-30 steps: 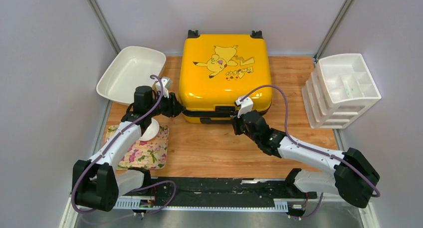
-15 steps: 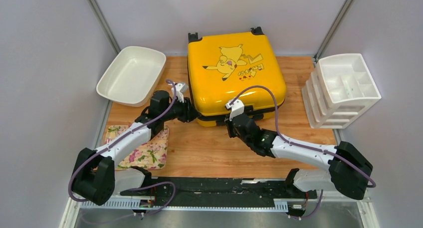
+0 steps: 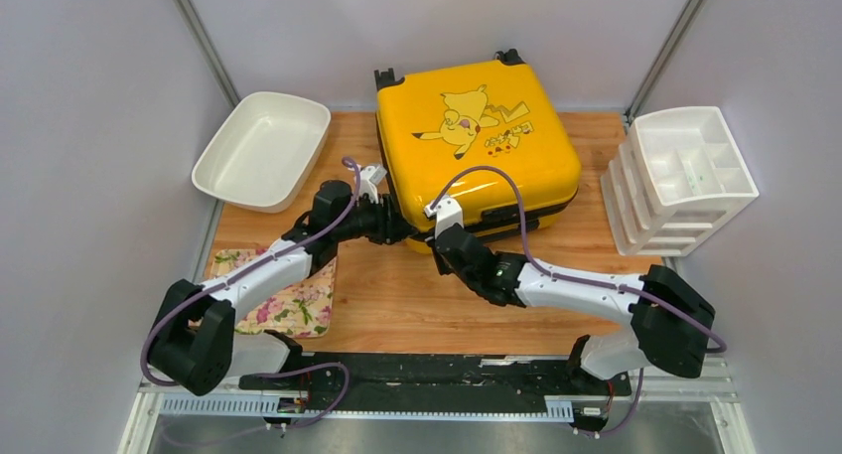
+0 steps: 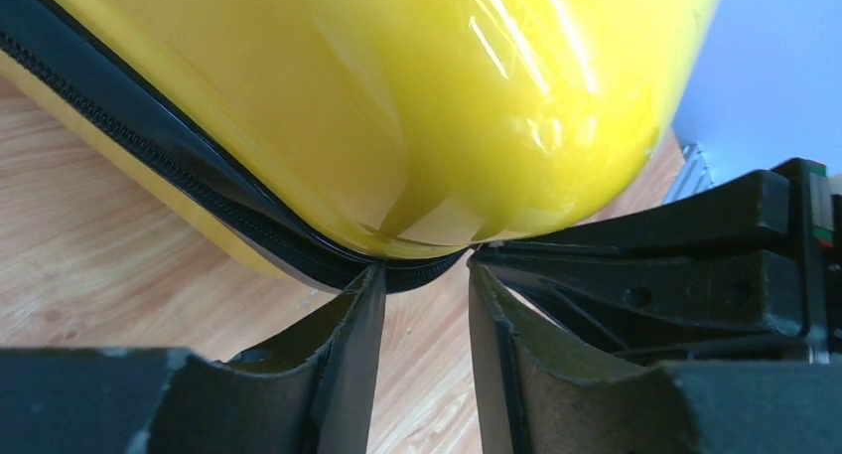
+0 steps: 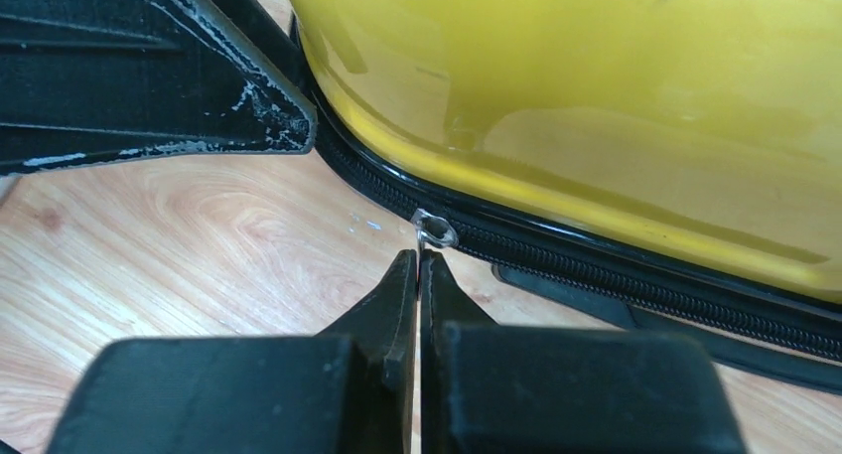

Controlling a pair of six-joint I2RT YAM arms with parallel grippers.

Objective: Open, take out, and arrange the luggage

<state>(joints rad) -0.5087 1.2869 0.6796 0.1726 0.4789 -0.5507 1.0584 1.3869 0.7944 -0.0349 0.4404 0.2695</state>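
The suitcase (image 3: 477, 141) lies flat at the far middle of the table (image 3: 397, 295), a little askew. The left gripper (image 4: 422, 270) is parted, with its tips touching the near-left corner. The right gripper (image 5: 418, 260) is pinched on the small zipper ring (image 5: 435, 233).

Place: a robot test booth in a lab is showing itself here.
Walls: plain pale panels (image 3: 89, 126) are closing in a wooden table (image 3: 397, 305) on three sides, with metal posts (image 3: 204, 42) running up the corners.
Mounting: two robot arms (image 3: 253, 275) are sitting on a black rail (image 3: 427, 375) at the near edge, purple cables (image 3: 154, 345) looping along them.
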